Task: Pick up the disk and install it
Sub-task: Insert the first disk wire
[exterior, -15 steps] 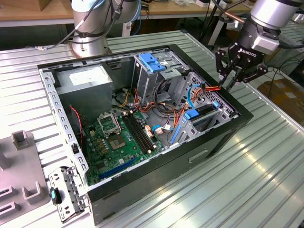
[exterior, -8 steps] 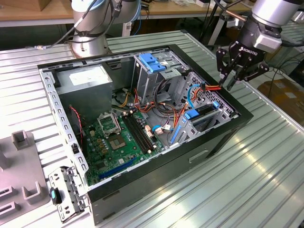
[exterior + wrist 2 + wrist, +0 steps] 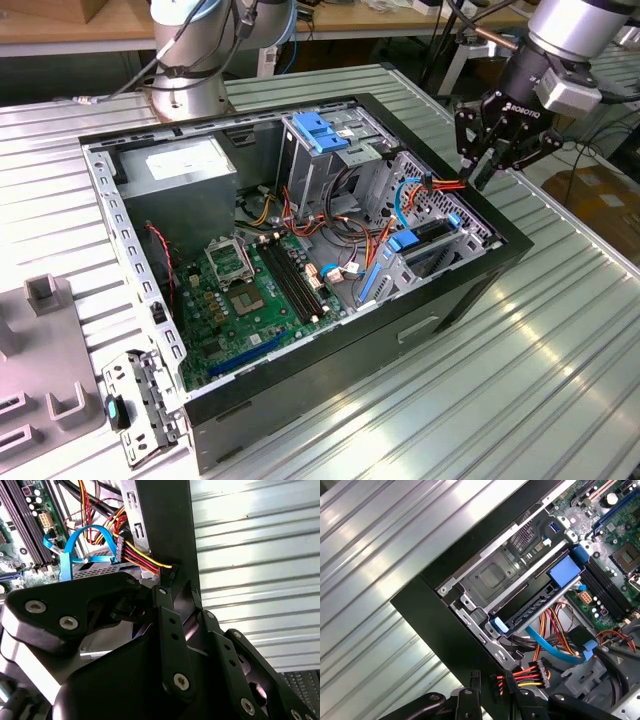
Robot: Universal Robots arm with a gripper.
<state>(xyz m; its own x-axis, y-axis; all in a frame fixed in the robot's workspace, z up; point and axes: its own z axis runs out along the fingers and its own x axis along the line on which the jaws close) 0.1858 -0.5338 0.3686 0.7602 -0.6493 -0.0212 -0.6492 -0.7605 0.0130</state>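
The open computer case (image 3: 455, 300) lay on its side on the ribbed metal counter (image 3: 560, 380), its inside facing up. From where I stood I could see the green motherboard (image 3: 240, 290) in the middle. The grey power-supply box (image 3: 180, 170) sat at the far end, near the arm's base (image 3: 190, 85). A grey drive cage with a blue latch (image 3: 318, 130) on top stood behind the board.

The claw (image 3: 490, 178) hung pointing down just above the case's rim on the exterior view's right, over the corner where the drive bay sits. It was partly open. It was close above a bundle of red, yellow and black wires (image 3: 530, 674) ending in a black plug, but I could not make out whether it touched them.

The disk (image 3: 535, 604) appeared to be standing on edge in that corner bay, just inside the black wall. In the first wrist view it showed as a long dark slab with blue plastic at either end. In the exterior view its blue rails (image 3: 405, 240) showed just below the claw. A flat blue cable (image 3: 545, 642) ran beside it towards the wires. The claw and the disk were near each other but apart.
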